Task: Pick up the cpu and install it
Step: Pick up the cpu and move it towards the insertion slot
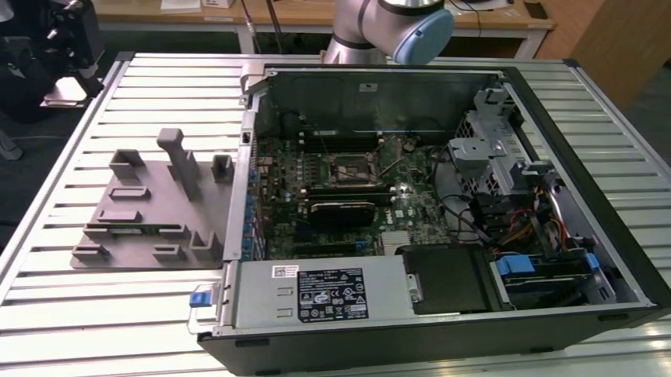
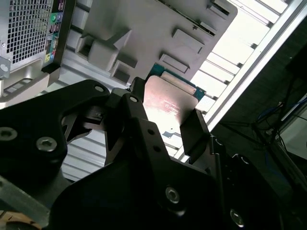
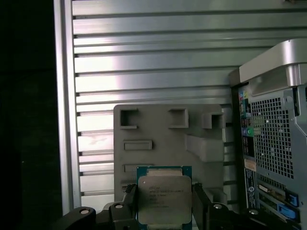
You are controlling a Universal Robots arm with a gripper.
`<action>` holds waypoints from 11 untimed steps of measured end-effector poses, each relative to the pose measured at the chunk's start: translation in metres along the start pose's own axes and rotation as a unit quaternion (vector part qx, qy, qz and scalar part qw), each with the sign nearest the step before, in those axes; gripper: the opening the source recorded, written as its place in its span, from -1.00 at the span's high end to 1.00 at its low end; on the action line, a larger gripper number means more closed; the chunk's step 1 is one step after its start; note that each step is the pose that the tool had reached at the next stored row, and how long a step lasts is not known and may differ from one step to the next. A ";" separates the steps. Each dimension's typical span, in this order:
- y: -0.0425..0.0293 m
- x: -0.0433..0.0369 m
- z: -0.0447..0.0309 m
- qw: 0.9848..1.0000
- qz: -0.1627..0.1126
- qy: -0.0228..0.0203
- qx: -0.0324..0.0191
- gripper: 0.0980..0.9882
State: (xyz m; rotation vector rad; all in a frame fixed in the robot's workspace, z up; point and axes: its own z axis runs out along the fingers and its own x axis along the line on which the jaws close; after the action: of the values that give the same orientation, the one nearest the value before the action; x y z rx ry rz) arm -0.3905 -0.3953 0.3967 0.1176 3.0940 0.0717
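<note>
Pick step done, by look of it: cpu [image 3: 164,200] clamped by opposite edges between gripper [image 3: 164,205] fingers [image 3: 199,207], clear of grey fixture tray [image 3: 168,139] on bench [image 3: 153,62]. Install not yet done. Judged need: chip squared and level over motherboard socket [image 1: 350,166].

Black gripper [image 2: 165,115] clamped on the cpu [image 2: 169,98], one finger against each opposite edge, chip's metal top lit, grey moulded tray [image 2: 144,24] beyond it on ribbed metal table [image 2: 242,36], computer case [image 2: 26,28] with perforated grille beside tray
</note>
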 end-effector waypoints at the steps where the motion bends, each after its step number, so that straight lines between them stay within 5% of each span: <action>1: 0.0001 -0.0013 0.0001 1.000 0.000 0.000 0.000 0.00; 11: 0.0012 -0.0157 0.0007 1.000 0.000 0.000 0.000 0.00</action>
State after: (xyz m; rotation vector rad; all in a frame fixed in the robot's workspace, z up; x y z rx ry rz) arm -0.3747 -0.3953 0.3967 0.1175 3.0941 0.0717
